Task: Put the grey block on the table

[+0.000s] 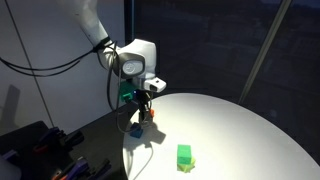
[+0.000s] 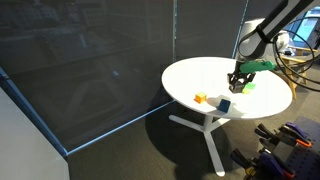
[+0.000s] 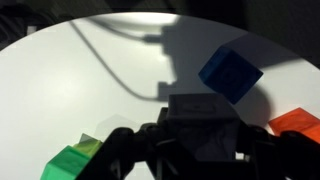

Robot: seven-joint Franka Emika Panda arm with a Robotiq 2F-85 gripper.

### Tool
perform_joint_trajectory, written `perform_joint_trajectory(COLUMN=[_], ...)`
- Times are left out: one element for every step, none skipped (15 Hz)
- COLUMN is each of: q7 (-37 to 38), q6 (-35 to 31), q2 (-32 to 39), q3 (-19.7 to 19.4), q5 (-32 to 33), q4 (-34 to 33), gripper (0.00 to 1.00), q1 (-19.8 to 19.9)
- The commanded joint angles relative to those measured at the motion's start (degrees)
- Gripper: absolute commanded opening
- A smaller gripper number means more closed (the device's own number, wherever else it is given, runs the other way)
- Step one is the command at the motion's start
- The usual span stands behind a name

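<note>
Gripper (image 3: 197, 142): it is closed on the grey block (image 3: 197, 118), which is held between the two dark fingers (image 3: 128, 150). Nothing else is gripped.
Why held so: the block is kept straight between the fingers, most likely so that it can be set down flat and not tipped.
Grey block: it is right in the grip, at the middle of the hand. Its bottom is not touching the table (image 3: 70, 80).
Arm (image 1: 95, 35): in an exterior view it is bent down from above, so the hand is kept low over the table, near the edge.
Blue cube (image 3: 230, 72): it is found just past the fingertips, a little to one side, and is not touched.
Orange block (image 3: 298, 125): it is seen near the hand, on the same side as the blue cube.
Green block (image 3: 68, 162): it is seen near the hand, on the other side.
Bare spot: white table is left free under and ahead of the hand, so room is there for the block, it is judged.
</note>
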State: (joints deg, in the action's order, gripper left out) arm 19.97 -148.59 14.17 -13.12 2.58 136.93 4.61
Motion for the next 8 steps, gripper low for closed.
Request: perform_joint_trajectory(q7=[0.13,-0.08,0.08,0.11,-0.13,-0.16,-0.42,-0.74], q6=[0.8,0.72,0.3,-0.21,-0.49,-0.82,-1.2,-1.53], q2=[-0.13,0.07,0.4,0.82,1.27,1.71,2.2,2.72], q3=[-0.92,-1.06,-1.34,-1.54,-1.62,-1.75,-1.75,-1.73], q5=[-0.42,-0.61,-0.54,-0.55,-0.74,-0.76,-1.01,-1.34], q4=[-0.55,-0.62,-0.69,-0.73,-0.81,-0.87,-0.94,-1.03], gripper=[0.3,0.3,0.3,0.3,0.3,0.3,0.3,0.3], q1=[1.66,2.11,2.45,2.75,3.07,3.29,3.59,3.87])
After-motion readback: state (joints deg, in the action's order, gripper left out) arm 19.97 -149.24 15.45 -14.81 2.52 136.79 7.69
